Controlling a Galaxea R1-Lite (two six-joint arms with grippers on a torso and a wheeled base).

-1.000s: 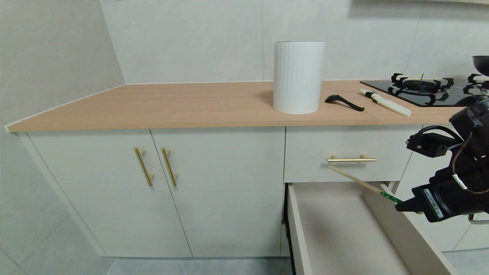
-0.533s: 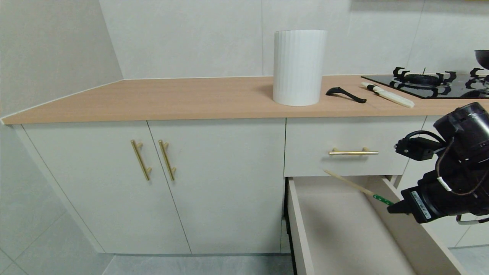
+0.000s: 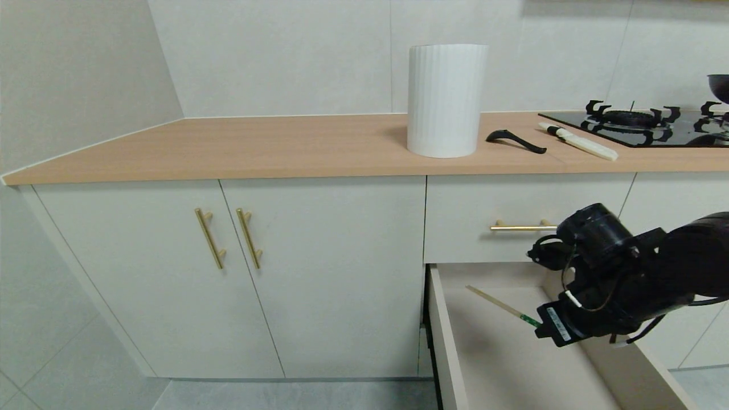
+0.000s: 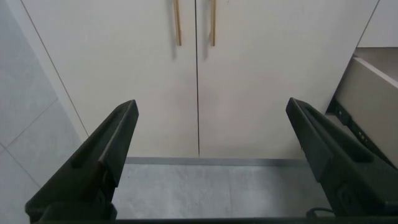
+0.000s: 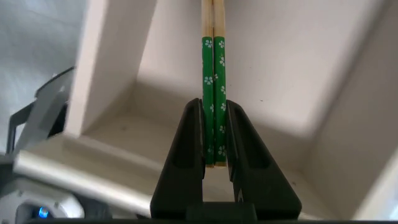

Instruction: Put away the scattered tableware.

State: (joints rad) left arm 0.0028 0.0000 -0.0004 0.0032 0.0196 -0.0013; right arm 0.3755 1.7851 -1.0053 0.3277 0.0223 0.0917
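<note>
My right gripper is shut on a pair of wooden chopsticks with green flowered ends, held over the inside of the open drawer, tips pointing toward its back left. The right wrist view has the chopsticks clamped between the two black fingers above the drawer's floor. On the countertop lie a black spoon and a white-bladed knife. My left gripper is open, low before the cabinet doors, with nothing between its fingers.
A tall white ribbed canister stands on the wooden countertop beside the spoon. A black gas hob is at the far right. A shut drawer with a brass handle sits above the open one. Two cabinet doors are at left.
My right arm has dropped and swung left, carrying the chopsticks from above the drawer's right wall down into the drawer. The head camera tilted slightly a second ago.
</note>
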